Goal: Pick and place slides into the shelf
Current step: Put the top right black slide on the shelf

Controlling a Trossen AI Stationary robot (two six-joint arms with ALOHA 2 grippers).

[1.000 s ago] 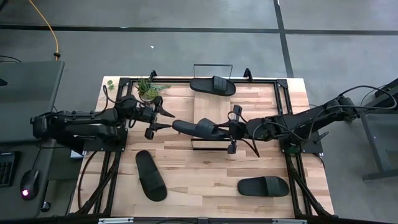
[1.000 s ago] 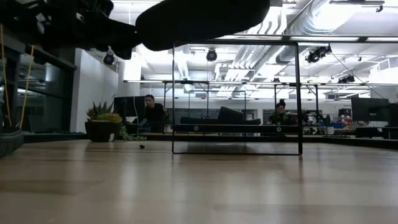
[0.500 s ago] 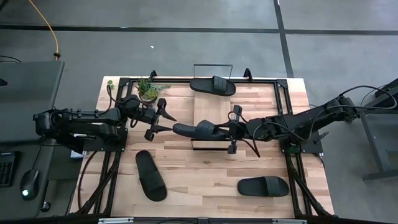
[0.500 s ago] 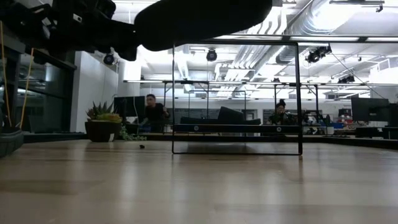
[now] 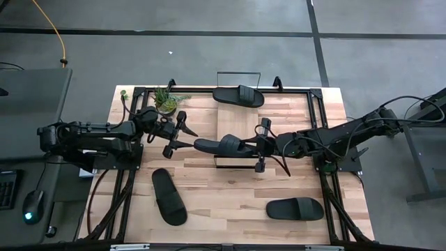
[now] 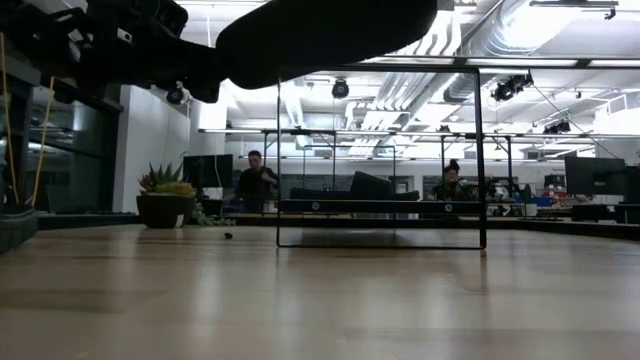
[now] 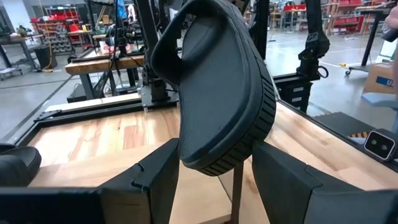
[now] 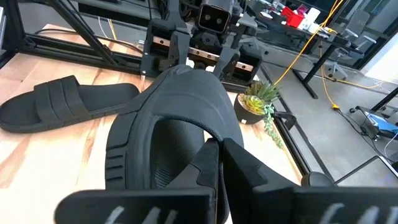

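My right gripper (image 5: 251, 146) is shut on a black slide (image 5: 219, 144) and keeps it in the air over the near end of the shelf (image 5: 237, 122), a light-wood plank with black wire end rails. My left gripper (image 5: 187, 137) is open. Its fingers (image 7: 155, 180) stand either side of the slide's free end (image 7: 217, 149); whether they touch it, I cannot tell. A second slide (image 5: 238, 96) lies on the shelf's far end. Two more slides lie sole-down on the table, near left (image 5: 169, 196) and near right (image 5: 295, 208). My right gripper pinches the slide at one side of its wide strap (image 8: 227, 134), between its two shut fingers (image 8: 208, 168). The fingers come level from the table's right, along the slide's length. The slide is lifted clear, its free end pointing at my left gripper.
A small potted plant (image 5: 166, 101) stands at the table's far left, close behind my left arm. Black frame rails (image 5: 317, 104) run along the table's edges. People sit and move in the room beyond the table (image 6: 255, 180).
My left gripper has turned slightly toward the held slide's free end and stays open. My right gripper and its slide have kept still.
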